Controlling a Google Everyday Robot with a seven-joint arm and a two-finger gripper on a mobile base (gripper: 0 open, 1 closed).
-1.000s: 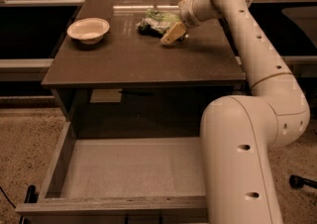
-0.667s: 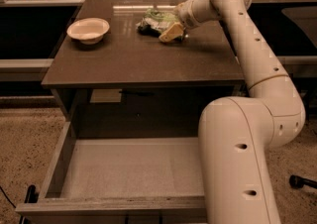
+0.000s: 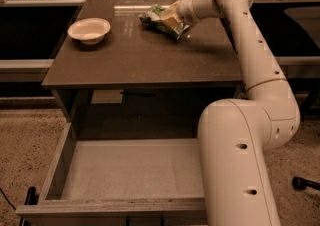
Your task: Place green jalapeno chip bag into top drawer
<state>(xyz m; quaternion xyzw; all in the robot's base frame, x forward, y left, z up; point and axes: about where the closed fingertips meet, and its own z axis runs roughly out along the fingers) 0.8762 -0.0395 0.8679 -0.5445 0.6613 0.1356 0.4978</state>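
Gripper: the gripper (image 3: 172, 19) is low over the far right part of the table (image 3: 150, 62), its tan tip down among the bag's folds. It is slightly open and closing; whether it has hold of anything cannot be told.

Bag: the green jalapeno chip bag (image 3: 154, 16) is near the table's far edge, just right of centre. It touches the gripper on its right side, and its left end pokes out free. Whether it rests on the tabletop or is raised off it is unclear.

Why this approach: the wrist slants in from the table's right edge, probably because a flat, crinkled foil bag offers only a bunched edge to pinch.

Arm: the white arm (image 3: 260, 70) rises from in front of the table's right front corner, runs up along the right edge, then bends left at the far end.

Bowl: the white bowl (image 3: 89, 30) sits at the table's far left, well apart from the bag and off any likely carrying path.

Drawer: the top drawer (image 3: 130, 170) is pulled out below the table's front edge, its pale bottom showing, presumably opened to receive the bag.

Step in hand: looks like the grasp; the bag is not yet in the drawer.

Next move: lift, carry past the table's front edge, then lower.

Risk: slick foil may slip from a thin pinch, or the bag may catch on the table's front edge.
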